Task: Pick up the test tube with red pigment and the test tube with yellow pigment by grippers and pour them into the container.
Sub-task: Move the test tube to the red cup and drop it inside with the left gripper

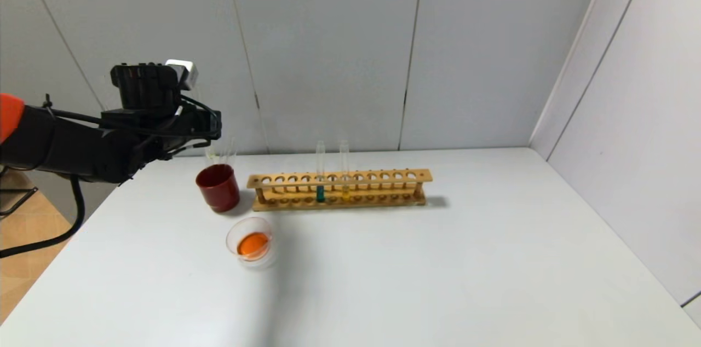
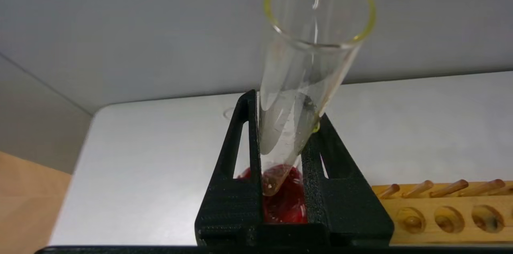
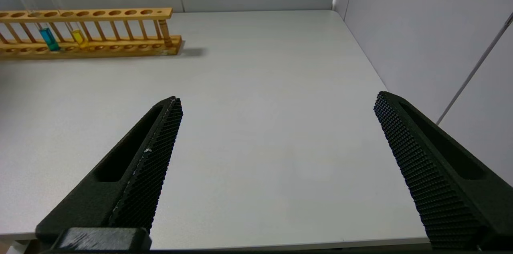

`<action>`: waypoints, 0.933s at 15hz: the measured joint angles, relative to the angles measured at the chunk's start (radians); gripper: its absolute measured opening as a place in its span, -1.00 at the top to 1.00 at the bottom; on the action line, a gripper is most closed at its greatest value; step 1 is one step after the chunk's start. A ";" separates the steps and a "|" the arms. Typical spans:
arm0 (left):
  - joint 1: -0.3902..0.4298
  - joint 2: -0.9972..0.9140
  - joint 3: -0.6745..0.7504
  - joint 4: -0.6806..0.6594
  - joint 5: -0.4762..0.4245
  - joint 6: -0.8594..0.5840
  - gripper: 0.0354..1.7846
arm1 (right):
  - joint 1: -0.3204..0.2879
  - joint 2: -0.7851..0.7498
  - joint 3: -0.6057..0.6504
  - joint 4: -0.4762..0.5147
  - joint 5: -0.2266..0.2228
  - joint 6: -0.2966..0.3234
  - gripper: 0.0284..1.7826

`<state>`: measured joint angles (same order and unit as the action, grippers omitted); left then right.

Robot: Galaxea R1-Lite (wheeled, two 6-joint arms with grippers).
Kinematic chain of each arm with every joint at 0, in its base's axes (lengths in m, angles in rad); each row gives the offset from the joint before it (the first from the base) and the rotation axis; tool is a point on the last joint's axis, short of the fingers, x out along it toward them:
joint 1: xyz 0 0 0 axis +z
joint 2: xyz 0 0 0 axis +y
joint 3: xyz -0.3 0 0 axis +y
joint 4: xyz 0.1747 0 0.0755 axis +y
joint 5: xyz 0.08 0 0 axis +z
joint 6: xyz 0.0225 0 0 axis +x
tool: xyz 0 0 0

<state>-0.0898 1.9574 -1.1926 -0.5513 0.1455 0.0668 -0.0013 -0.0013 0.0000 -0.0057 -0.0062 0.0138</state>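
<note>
My left gripper [image 1: 212, 136] is at the table's back left, over the dark red cup [image 1: 218, 188]. In the left wrist view it [image 2: 285, 103] is shut on the test tube with yellow pigment [image 2: 304, 65]. The tube stands nearly upright, looks empty, and has a yellow trace at its rim. Its rounded bottom hangs above the cup [image 2: 286, 206]. The container [image 1: 231, 240] stands in front of the cup and holds orange liquid. I cannot make out the red pigment tube. My right gripper [image 3: 278, 97] is open and empty above the table's right side.
A wooden rack [image 1: 383, 188] stands to the right of the cup, holding a teal-liquid tube [image 1: 320, 177] and an amber-yellow tube [image 1: 344, 174]. The rack also shows in the right wrist view [image 3: 120, 47]. Grey walls close the table's back and right.
</note>
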 joint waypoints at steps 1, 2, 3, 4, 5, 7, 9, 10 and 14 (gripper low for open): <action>0.003 0.021 -0.001 0.000 -0.008 -0.013 0.67 | 0.000 0.000 0.000 0.000 0.000 0.000 -0.96; 0.004 0.043 -0.001 -0.001 -0.012 -0.025 0.67 | 0.000 0.000 0.000 0.000 0.000 0.000 -0.96; 0.004 0.061 -0.002 -0.004 -0.013 -0.029 0.67 | 0.000 0.000 0.000 0.000 0.000 0.000 -0.96; 0.006 0.077 -0.003 -0.005 -0.013 -0.032 0.67 | 0.000 0.000 0.000 0.000 0.000 0.000 -0.96; 0.011 0.091 -0.003 -0.005 -0.014 -0.032 0.67 | 0.000 0.000 0.000 0.000 0.000 0.000 -0.96; 0.015 0.112 -0.003 -0.006 -0.015 -0.032 0.67 | 0.000 0.000 0.000 0.000 0.000 0.000 -0.96; 0.015 0.124 -0.002 -0.007 -0.015 -0.032 0.67 | 0.000 0.000 0.000 0.000 0.000 0.000 -0.96; 0.017 0.127 -0.001 -0.007 -0.014 -0.031 0.67 | 0.000 0.000 0.000 0.000 0.000 0.000 -0.96; 0.017 0.133 0.018 -0.008 -0.013 -0.029 0.55 | 0.000 0.000 0.000 0.000 0.000 0.000 -0.96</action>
<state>-0.0726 2.0902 -1.1747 -0.5594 0.1321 0.0383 -0.0017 -0.0013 0.0000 -0.0053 -0.0062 0.0134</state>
